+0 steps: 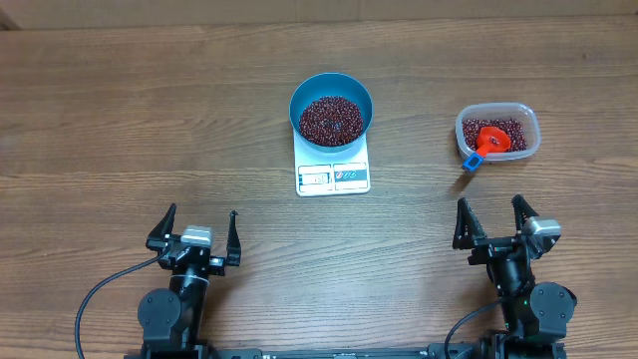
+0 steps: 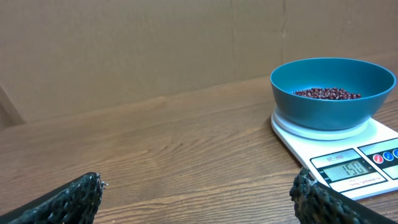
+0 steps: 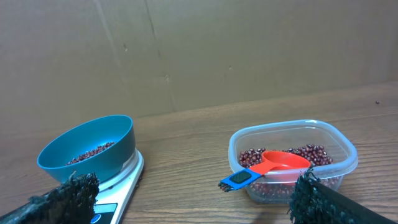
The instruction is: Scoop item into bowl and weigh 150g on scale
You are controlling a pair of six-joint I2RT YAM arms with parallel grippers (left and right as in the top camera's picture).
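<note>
- Presently, one bowl [image 1: 302, 95] of beans [image 1: 331, 120] on one scale [image 1: 333, 177].
- Scale's long axis runs near-far, display toward grippers.
- One tub [image 1: 498, 105], one scoop [image 1: 488, 140] inside.
- Left gripper [image 1: 202, 212], right gripper [image 1: 489, 202]: wide, empty.

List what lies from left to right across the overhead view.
Open left gripper → round bright blue bowl holding dark red beans → clear plastic tub.

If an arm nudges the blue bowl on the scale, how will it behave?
Probably slides rather than tips: the blue bowl looks smooth and sits wide and low on the scale. The loose beans inside likely shift, maybe spill, if jolted.
</note>
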